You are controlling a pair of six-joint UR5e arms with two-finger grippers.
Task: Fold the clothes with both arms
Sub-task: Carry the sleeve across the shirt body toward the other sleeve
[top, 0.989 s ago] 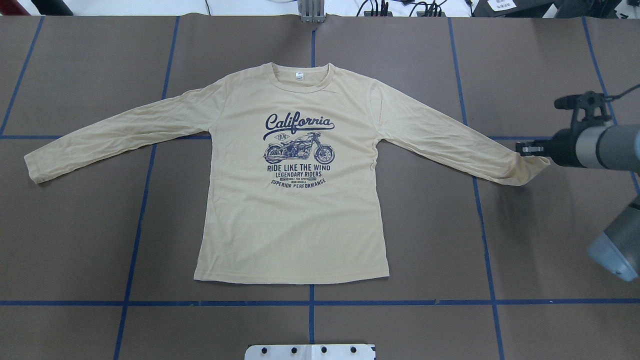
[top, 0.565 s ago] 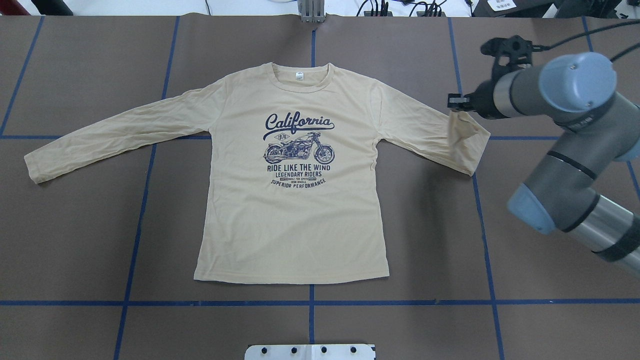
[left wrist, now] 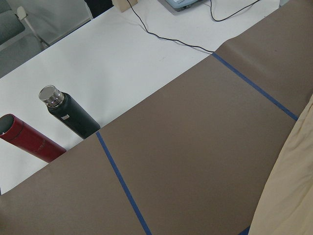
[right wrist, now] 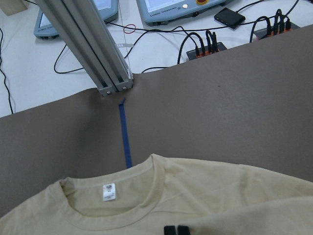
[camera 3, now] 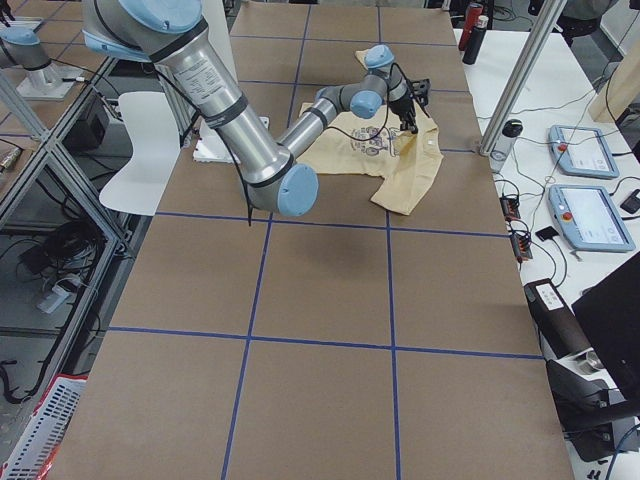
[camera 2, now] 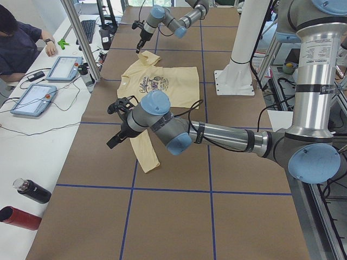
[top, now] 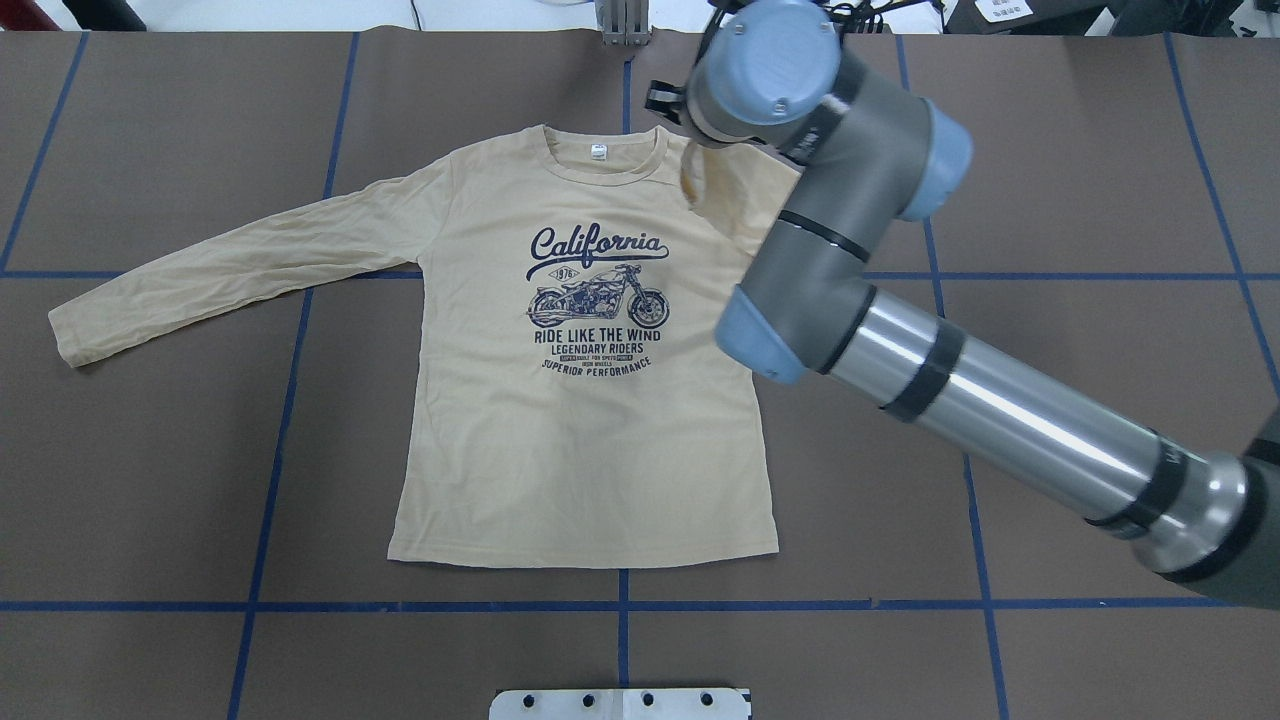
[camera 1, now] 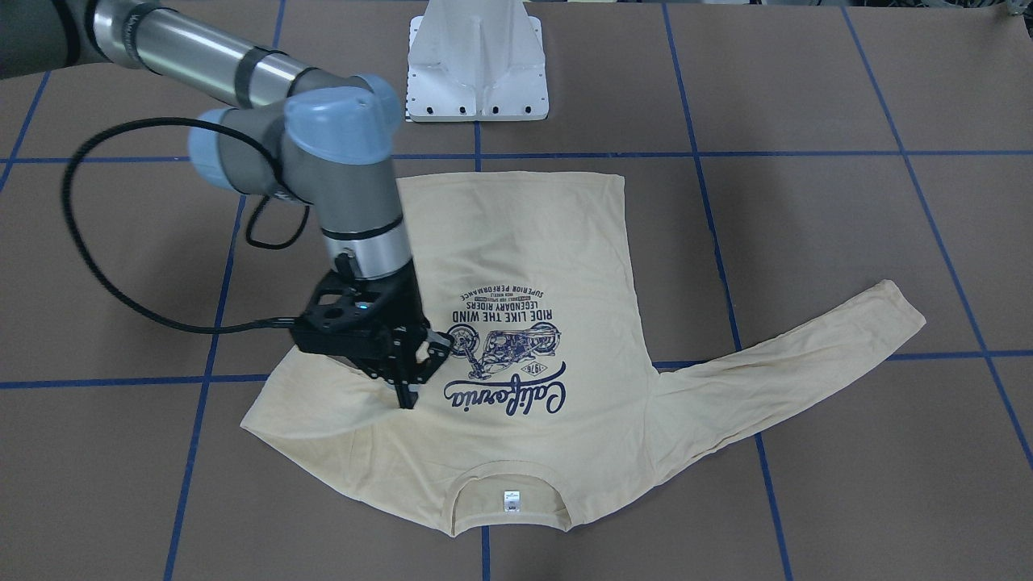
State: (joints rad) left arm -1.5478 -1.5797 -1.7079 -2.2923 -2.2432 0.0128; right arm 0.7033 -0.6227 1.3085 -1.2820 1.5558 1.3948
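The cream-yellow long-sleeved T-shirt (top: 580, 450) lies flat, print up, collar away from the robot. My right gripper (top: 662, 100) is shut on the cuff of the shirt's right sleeve (top: 715, 185) and holds it above the shoulder beside the collar, so that sleeve is doubled back over the body. It also shows in the front view (camera 1: 406, 397) and the right wrist view (right wrist: 176, 230). The left sleeve (top: 230, 270) lies stretched out. My left gripper (camera 2: 113, 143) shows only in the left side view, above that sleeve's cuff; I cannot tell whether it is open or shut.
The white pedestal base (camera 1: 476, 64) stands at the robot's edge of the brown table with blue tape lines. A black flask (left wrist: 68, 112) and a red bottle (left wrist: 29, 139) stand beyond the far edge, at the left. An aluminium post (right wrist: 88, 44) stands behind the collar. An operator (camera 2: 16, 43) sits at tablets.
My right gripper has carried the right sleeve cuff from the far right of the table leftward and away to the collar. The sleeve is now folded back over the shoulder.
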